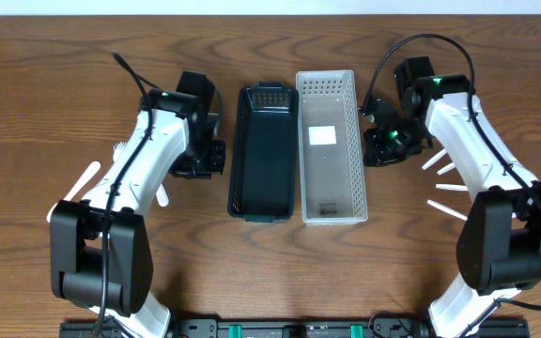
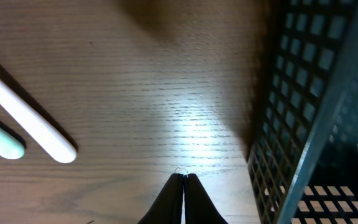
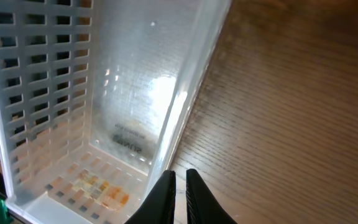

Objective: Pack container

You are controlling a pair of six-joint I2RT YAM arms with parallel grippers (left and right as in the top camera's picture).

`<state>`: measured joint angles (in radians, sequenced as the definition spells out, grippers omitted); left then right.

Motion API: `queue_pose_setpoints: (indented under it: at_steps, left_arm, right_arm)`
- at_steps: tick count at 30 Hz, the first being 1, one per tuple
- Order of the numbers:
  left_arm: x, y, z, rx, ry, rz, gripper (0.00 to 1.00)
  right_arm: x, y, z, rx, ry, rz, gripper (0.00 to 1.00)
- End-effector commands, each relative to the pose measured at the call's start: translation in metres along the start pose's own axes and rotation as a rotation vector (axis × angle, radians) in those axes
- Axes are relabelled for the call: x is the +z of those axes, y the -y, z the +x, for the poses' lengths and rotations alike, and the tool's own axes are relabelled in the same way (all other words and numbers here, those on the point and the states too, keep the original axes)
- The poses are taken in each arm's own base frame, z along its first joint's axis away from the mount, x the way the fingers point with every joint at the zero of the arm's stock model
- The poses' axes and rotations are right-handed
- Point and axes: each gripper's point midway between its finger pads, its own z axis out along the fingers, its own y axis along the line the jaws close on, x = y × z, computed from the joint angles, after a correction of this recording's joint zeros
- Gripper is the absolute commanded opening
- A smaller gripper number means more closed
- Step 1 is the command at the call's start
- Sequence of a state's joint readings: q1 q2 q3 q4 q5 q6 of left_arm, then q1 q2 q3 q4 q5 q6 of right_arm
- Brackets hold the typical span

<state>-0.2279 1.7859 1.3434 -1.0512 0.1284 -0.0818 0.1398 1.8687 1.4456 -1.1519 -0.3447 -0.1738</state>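
Left hand (image 2: 183, 178) is clenched, its two fingertips pressed together with nothing between them. It hangs low over the bare bench (image 1: 54, 84) just beside the left wall of the dark basket (image 1: 264, 160). Right hand (image 3: 180, 177) is drawn in to a thin slit, and nothing shows in that slit. It sits past the white basket (image 1: 327, 178), on the side away from the dark basket, close to that basket's outer wall.

The white basket lies right against the dark basket's right side, parallel to it. Both baskets hold nothing, save a pale square label (image 1: 322, 134) on the white one's floor.

Several white utensils (image 1: 87, 178) lie on the bench well to the left of the dark basket, beyond the left arm. More white sticks (image 1: 447, 187) lie scattered far to its right, beside and partly under the right arm.
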Motion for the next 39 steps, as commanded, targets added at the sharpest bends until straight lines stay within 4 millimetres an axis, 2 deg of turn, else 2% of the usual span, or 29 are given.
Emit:
queue_pose_setpoints:
  at_steps: [1,10,18,25,32,36,37,39]
  left_arm:
    - [0.000,0.009,0.001,0.022,-0.009,0.002,0.06]
    - [0.001,0.030,0.007,0.092,-0.015,0.000,0.06]
    - [0.001,0.033,0.008,0.100,-0.017,0.000,0.06]
    - [0.001,0.049,0.013,0.100,-0.039,0.094,0.06]
    - [-0.001,0.043,0.011,0.108,-0.027,0.068,0.07]
    - [-0.014,0.016,-0.001,0.086,0.039,-0.055,0.06]
    - [-0.021,0.008,-0.005,0.076,0.064,-0.083,0.09]
    - [-0.037,-0.004,-0.011,0.053,0.109,-0.118,0.39]
  right_arm:
    - [-0.001,-0.009,-0.005,-0.038,0.012,-0.025,0.10]
    - [-0.001,-0.009,-0.004,-0.038,0.011,-0.025,0.10]
    - [-0.001,-0.009,-0.005,-0.038,0.012,-0.025,0.09]
    - [-0.001,-0.009,-0.006,-0.040,0.015,-0.024,0.09]
    - [-0.001,-0.008,-0.007,-0.043,0.022,-0.022,0.11]
    - [-0.001,-0.008,-0.009,-0.045,0.029,-0.021,0.29]
    - [-0.001,-0.007,-0.010,-0.045,0.033,-0.020,0.36]
    - [-0.002,-0.007,-0.012,-0.049,0.042,-0.018,0.38]
